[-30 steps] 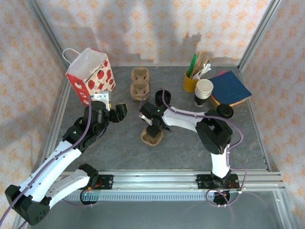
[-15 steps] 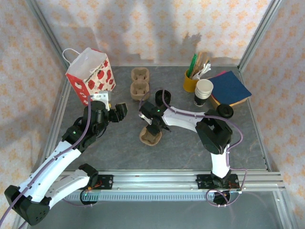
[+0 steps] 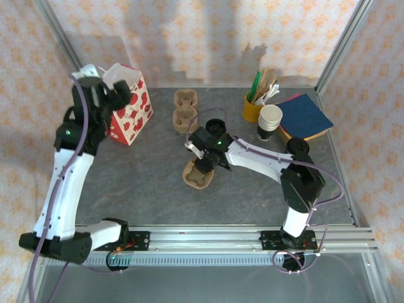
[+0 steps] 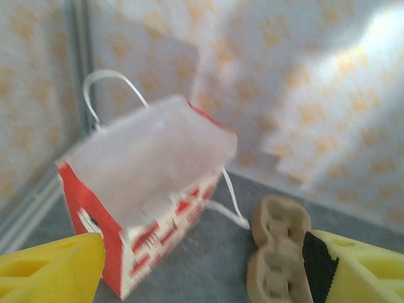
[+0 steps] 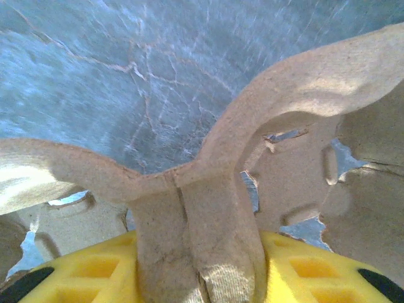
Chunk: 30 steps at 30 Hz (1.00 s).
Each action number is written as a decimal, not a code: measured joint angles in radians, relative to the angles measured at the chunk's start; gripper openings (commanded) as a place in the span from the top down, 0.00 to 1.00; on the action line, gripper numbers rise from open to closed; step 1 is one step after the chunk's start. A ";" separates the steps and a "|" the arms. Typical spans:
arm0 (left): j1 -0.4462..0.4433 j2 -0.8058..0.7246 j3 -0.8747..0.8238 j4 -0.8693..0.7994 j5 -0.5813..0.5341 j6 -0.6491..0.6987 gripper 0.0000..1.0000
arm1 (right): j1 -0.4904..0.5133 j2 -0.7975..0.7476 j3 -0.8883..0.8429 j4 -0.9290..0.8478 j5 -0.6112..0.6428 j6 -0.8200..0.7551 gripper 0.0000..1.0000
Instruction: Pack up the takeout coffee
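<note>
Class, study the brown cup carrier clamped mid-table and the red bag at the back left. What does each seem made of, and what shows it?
Cup carrier: looks like moulded paper pulp, matt tan, with a rough fibrous surface and ragged cut-outs. Bag: probably paper, matt white inside, printed red outside, its thin walls standing flat; blur leaves any coating open.

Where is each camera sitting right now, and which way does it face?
Top external: above and behind the bases, looking down on the table; both arms show, left gripper beside the gift bag, right gripper on the near cup carrier.
Left wrist: high, facing mostly forward and slightly down over the gift bag's open top; yellow fingers in the lower corners.
Right wrist: low, tight on the near cup carrier's ridge, pinched between its fingers.
Shared: top and left wrist both show gift bag and far cup carrier.
</note>
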 measured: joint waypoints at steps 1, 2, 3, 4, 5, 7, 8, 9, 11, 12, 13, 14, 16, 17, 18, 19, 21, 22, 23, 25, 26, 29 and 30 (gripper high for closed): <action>0.027 0.033 0.051 -0.013 0.010 0.013 0.15 | 0.000 -0.016 0.001 -0.003 -0.003 0.000 0.57; 0.058 0.071 0.105 -0.028 0.019 0.029 0.15 | 0.000 -0.030 0.002 -0.005 -0.007 0.000 0.57; 0.092 0.114 0.161 -0.041 0.037 0.047 0.14 | 0.000 -0.042 0.003 -0.007 -0.011 0.000 0.57; 0.119 0.151 0.202 -0.050 0.051 0.061 0.14 | 0.000 -0.050 0.003 -0.008 -0.015 0.000 0.57; 0.153 0.192 0.245 -0.064 0.067 0.078 0.14 | 0.000 -0.057 0.003 -0.010 -0.018 0.000 0.57; 0.212 0.275 0.325 -0.093 0.092 0.108 0.14 | 0.000 -0.066 0.003 -0.018 -0.021 -0.001 0.57; 0.236 0.319 0.364 -0.108 0.099 0.126 0.14 | 0.000 -0.070 0.003 -0.021 -0.023 -0.001 0.57; 0.259 0.370 0.415 -0.133 0.104 0.148 0.13 | 0.000 -0.072 0.003 -0.024 -0.025 -0.001 0.57; 0.284 0.457 0.495 -0.165 0.105 0.190 0.13 | 0.000 -0.077 0.003 -0.031 -0.026 -0.003 0.57; 0.293 0.502 0.539 -0.183 0.105 0.214 0.13 | 0.000 -0.080 0.003 -0.034 -0.026 -0.005 0.57; 0.298 0.541 0.572 -0.195 0.108 0.232 0.13 | 0.000 -0.082 0.003 -0.037 -0.025 -0.006 0.57; 0.306 0.578 0.600 -0.206 0.114 0.249 0.14 | 0.000 -0.085 0.003 -0.040 -0.026 -0.008 0.57; 0.320 0.627 0.622 -0.214 0.121 0.275 0.14 | 0.000 -0.093 0.003 -0.045 -0.026 -0.012 0.57; 0.330 0.648 0.624 -0.222 0.122 0.290 0.15 | 0.000 -0.099 0.003 -0.048 -0.026 -0.013 0.57; 0.340 0.665 0.625 -0.232 0.122 0.302 0.15 | 0.000 -0.105 0.003 -0.048 -0.026 -0.015 0.57; 0.347 0.680 0.626 -0.240 0.122 0.314 0.16 | 0.000 -0.110 0.003 -0.049 -0.028 -0.016 0.57; 0.361 0.708 0.626 -0.246 0.122 0.333 0.19 | 0.000 -0.124 0.003 -0.049 -0.033 -0.016 0.57; 0.366 0.720 0.626 -0.248 0.123 0.342 0.21 | 0.000 -0.130 0.003 -0.049 -0.036 -0.016 0.57; 0.372 0.732 0.627 -0.251 0.125 0.350 0.23 | 0.000 -0.137 0.003 -0.048 -0.039 -0.017 0.57; 0.377 0.752 0.628 -0.254 0.140 0.366 0.26 | 0.000 -0.148 0.002 -0.048 -0.043 -0.019 0.57; 0.377 0.761 0.629 -0.256 0.153 0.373 0.27 | 0.000 -0.151 0.002 -0.048 -0.044 -0.019 0.57; 0.377 0.783 0.629 -0.259 0.198 0.394 0.30 | 0.000 -0.153 0.002 -0.048 -0.048 -0.019 0.57; 0.377 0.788 0.629 -0.259 0.211 0.398 0.31 | 0.000 -0.153 0.002 -0.048 -0.048 -0.019 0.57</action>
